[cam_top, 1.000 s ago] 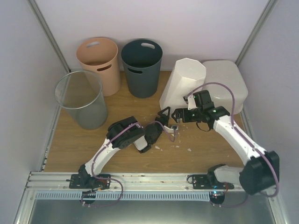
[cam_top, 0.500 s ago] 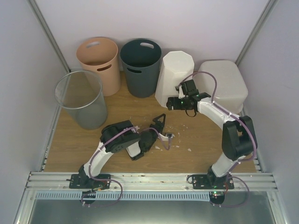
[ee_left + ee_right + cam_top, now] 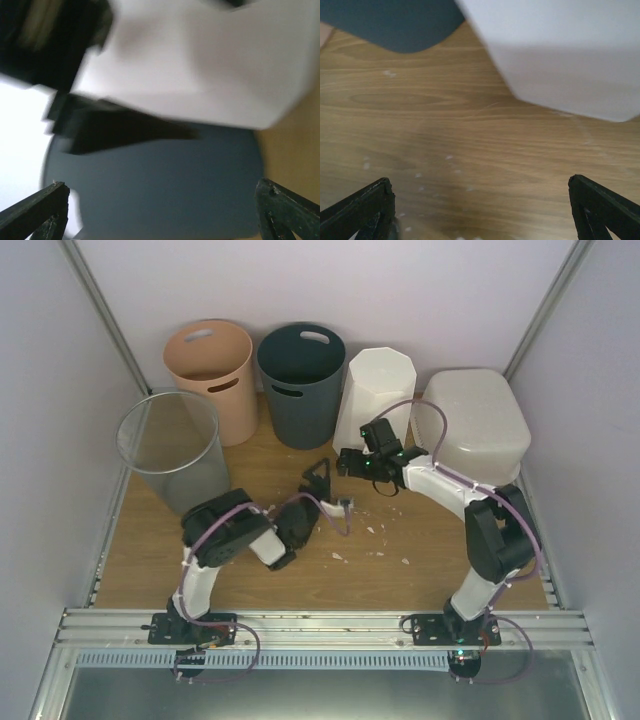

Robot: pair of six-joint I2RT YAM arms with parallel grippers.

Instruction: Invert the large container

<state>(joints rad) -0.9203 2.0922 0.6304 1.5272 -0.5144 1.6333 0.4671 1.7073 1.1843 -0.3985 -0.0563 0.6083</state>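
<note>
Large container (image 3: 470, 425): the dark bin at the back middle of the table (image 3: 140, 560), just beside the white faceted bin (image 3: 375, 390). Open mouth upward, visible from above. Still upright, not yet turned over.
Left gripper (image 3: 316, 476): jaws wide apart, nothing held. Mid-table, pointed toward the dark bin (image 3: 302, 375).
Right gripper (image 3: 347, 460): jaws wide apart, nothing held. Low in front of the faceted bin, apart from the large container.
Risk, collision: both grippers near each other at mid-table. Crossing paths could clash fingers.
Risk, knock-over: right forearm close along the faceted bin and the tub. A careless sweep could tip the bin or shove the tub against the wall.
Risk, needless handling: once inverted, a further grip could undo the result.
Risk, grip: smooth rounded walls likely slippery. Position between two bins leaves little space for tilting.
Surface: light wood-grain board with scattered white flecks (image 3: 372, 530). Peach bin (image 3: 212, 375) and wire-mesh bin (image 3: 172, 450) at back left.
Room: plain pale wall panels on three sides, metal rail (image 3: 300, 625) along the near edge.
</note>
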